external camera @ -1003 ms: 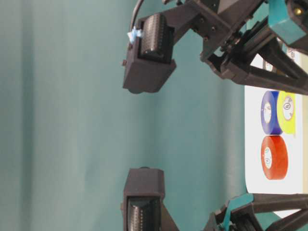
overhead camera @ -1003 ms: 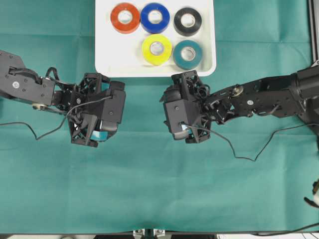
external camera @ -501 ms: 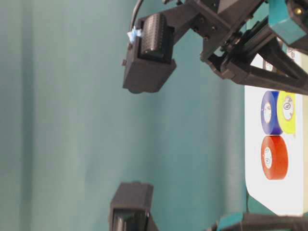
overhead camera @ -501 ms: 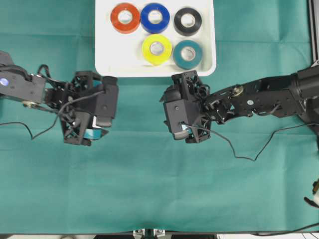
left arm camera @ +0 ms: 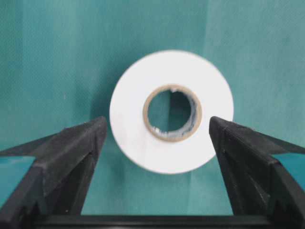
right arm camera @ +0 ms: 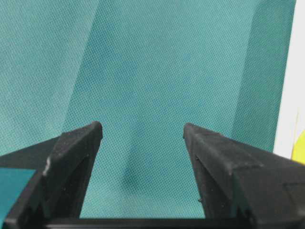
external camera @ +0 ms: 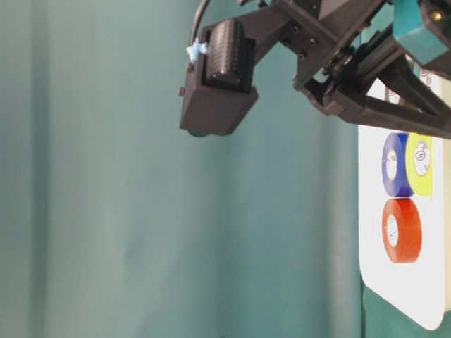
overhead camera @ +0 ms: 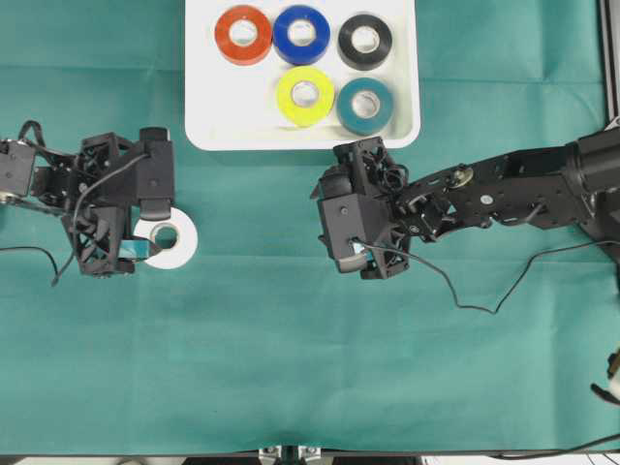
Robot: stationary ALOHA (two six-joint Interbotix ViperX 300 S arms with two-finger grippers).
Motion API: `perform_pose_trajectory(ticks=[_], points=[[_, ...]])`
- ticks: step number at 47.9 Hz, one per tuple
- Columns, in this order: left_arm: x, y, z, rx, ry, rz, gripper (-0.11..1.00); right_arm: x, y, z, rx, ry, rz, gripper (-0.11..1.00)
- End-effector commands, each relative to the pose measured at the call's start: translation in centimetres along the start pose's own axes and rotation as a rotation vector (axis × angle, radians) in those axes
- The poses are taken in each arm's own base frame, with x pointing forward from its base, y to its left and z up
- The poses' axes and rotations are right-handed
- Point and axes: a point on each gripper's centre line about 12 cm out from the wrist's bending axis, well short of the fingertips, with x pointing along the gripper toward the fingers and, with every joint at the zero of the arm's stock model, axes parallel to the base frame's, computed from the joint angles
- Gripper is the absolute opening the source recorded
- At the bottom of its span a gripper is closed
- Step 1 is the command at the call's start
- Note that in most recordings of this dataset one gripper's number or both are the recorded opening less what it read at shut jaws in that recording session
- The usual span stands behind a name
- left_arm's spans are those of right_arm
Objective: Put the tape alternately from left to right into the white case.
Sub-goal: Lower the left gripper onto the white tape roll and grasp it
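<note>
White tape roll (left arm camera: 171,110) is the last 1 out, lying flat on the green cloth (overhead camera: 291,368), just ahead of our left gripper (left arm camera: 155,138) and centred between its spread, empty jaws. It looks light and stiff with slick sides, so we'd pinch across the outer rim. Our right gripper (right arm camera: 143,136) hangs wide open over bare cloth, holding nothing. The other 5 rolls already sit in the white case (overhead camera: 208,107) beyond it.

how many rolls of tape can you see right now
6: red-orange, blue, black, yellow and teal in the white case; white on the cloth.
</note>
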Motion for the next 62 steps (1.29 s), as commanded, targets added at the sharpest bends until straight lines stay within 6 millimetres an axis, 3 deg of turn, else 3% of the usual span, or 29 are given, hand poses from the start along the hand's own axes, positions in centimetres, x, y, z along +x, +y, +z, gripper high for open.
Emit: perform_pose_trajectory(ticks=[1, 32, 53, 58, 62], points=[[-0.4, -0.2, 0.4, -0.002, -0.026, -0.009, 0.43, -1.0, 0.0, 1.4, 0.004, -0.047, 0.002, 0.76], [2.6, 0.9, 0.0, -0.019, -0.018, 0.014, 0.44, -1.0, 0.0, 1.2, 0.006, -0.047, 0.007, 0.76], [2.8, 1.4, 0.2, -0.029, -0.035, 0.018, 0.43, -0.9, 0.1, 1.2, 0.005, -0.045, 0.007, 0.76], [2.8, 1.4, 0.1, -0.027, -0.032, 0.019, 0.39, -0.9, 0.1, 1.2, 0.006, -0.045, 0.007, 0.76], [2.7, 1.4, 0.2, -0.026, -0.035, 0.018, 0.28, -1.0, 0.0, 1.2, 0.006, -0.047, 0.007, 0.76]])
